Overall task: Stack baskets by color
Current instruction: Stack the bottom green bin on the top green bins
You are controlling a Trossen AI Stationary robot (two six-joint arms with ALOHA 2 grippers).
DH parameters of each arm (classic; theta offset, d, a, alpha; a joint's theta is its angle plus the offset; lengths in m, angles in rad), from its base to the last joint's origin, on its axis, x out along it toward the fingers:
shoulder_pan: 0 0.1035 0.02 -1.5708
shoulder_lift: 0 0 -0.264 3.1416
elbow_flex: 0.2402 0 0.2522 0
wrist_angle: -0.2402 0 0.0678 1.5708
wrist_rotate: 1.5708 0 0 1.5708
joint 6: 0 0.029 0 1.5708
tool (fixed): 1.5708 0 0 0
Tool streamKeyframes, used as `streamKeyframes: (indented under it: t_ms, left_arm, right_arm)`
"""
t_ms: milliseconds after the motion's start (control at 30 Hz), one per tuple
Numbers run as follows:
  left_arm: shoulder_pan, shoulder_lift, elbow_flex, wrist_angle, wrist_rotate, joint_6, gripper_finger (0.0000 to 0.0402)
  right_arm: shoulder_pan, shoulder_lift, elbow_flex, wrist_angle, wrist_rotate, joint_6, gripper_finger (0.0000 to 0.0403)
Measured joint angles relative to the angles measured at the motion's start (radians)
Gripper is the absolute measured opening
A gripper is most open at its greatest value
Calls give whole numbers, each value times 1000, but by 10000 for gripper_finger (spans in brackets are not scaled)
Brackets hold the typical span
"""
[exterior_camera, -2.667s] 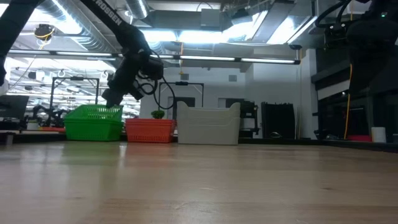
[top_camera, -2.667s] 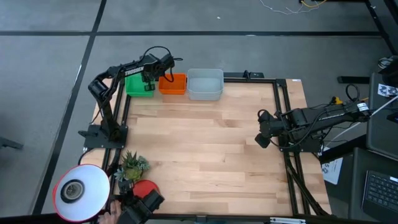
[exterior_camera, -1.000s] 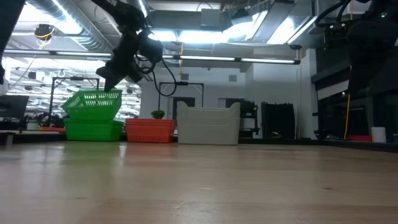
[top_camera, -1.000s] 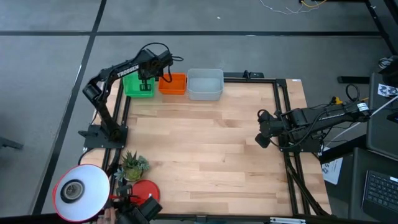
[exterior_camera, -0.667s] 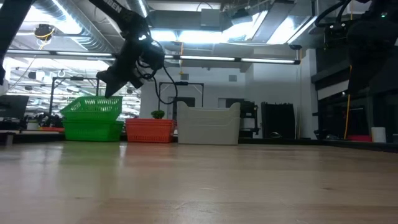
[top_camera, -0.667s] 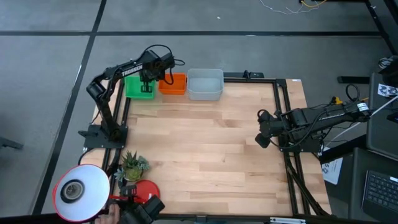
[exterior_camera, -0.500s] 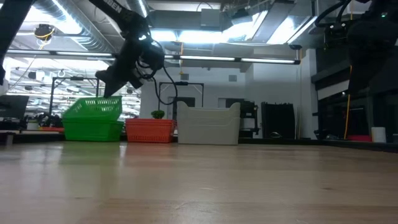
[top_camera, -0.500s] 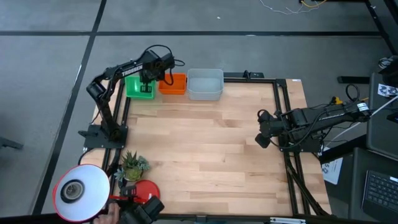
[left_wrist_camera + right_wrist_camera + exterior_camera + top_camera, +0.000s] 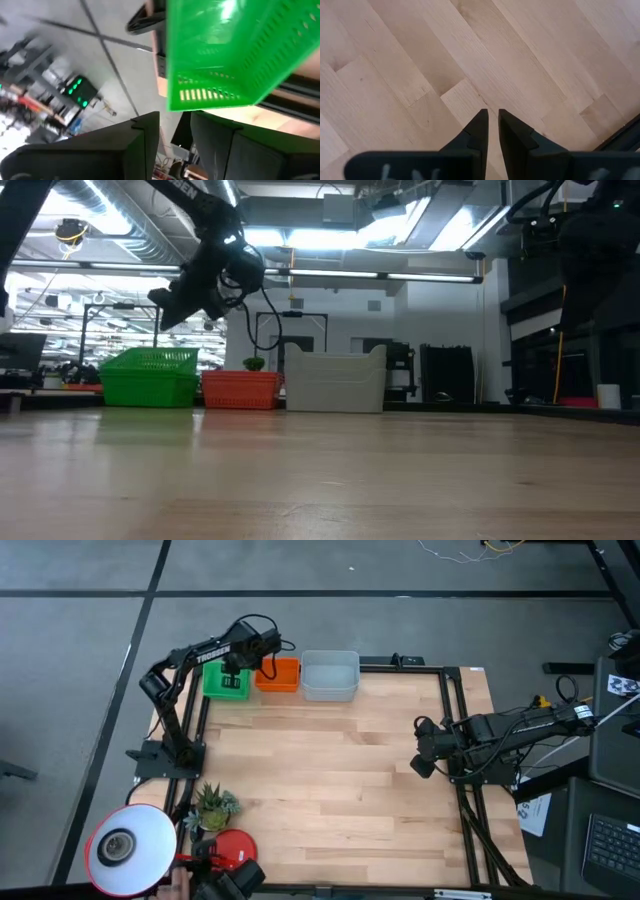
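green basket point(image 9: 235, 55) beyond seemingly parted jaws

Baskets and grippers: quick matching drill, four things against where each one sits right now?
Things:
1. green baskets
2. red-orange baskets
3. grey baskets
4. right gripper

Places:
A. middle of the far-edge row
B. near the table's right edge
C. under the left gripper
D. right end of the row

Pairs: 1-C, 2-A, 3-D, 4-B

Three basket stacks point(image 9: 279, 675) line the table's point(image 9: 330, 790) far edge; the lamp point(image 9: 130, 850) and plant point(image 9: 212, 808) sit at its near left corner.
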Motion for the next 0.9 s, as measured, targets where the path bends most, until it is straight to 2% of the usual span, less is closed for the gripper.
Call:
streamKeyframes:
  t_ms: [167,300,567,733,900]
  left_arm:
    - [-7,-1,-8,118,-86,-147,102]
    - [-13,-1,-91,239,-186,-282,101]
    - [-14,1,-245,365,-169,-290,101]
    - [-8,0,-259,376,-170,-289,101]
    - [-37,0,-209,295,-159,-369,101]
  right_arm:
    - [0,0,0,0,4,0,44]
    - [0,0,0,0,6,-1,44]
    - [0,0,0,0,6,-24,44]
    - [0,0,0,0,6,-19,44]
    - [0,0,0,0,5,-18,44]
